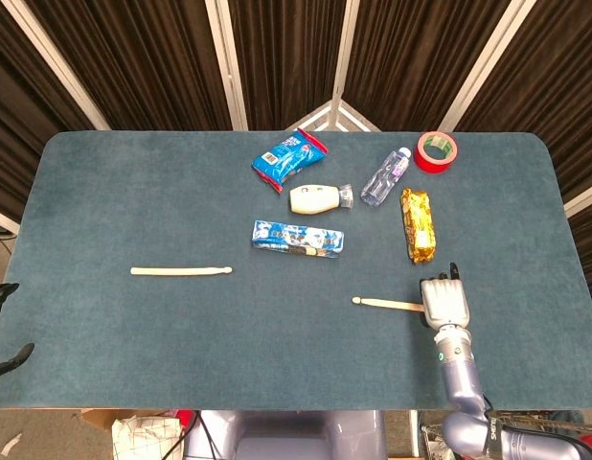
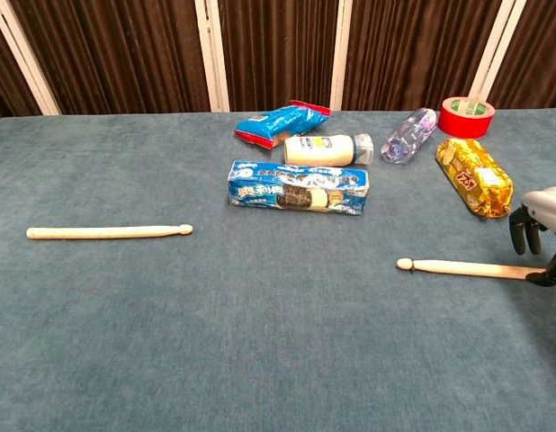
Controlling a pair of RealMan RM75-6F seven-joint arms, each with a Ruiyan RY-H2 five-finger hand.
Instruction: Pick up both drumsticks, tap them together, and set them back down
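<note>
One wooden drumstick lies alone on the left of the blue table, tip pointing right. The other drumstick lies at the right, tip pointing left. My right hand hangs over its butt end with fingers pointing down and spread. The thumb reaches down to the stick, which still lies flat on the cloth. Of my left hand only dark fingertips show off the table's left edge, apart and holding nothing.
Behind the sticks lie a blue cookie box, a white bottle, a blue snack bag, a clear water bottle, a yellow packet close to my right hand, and a red tape roll.
</note>
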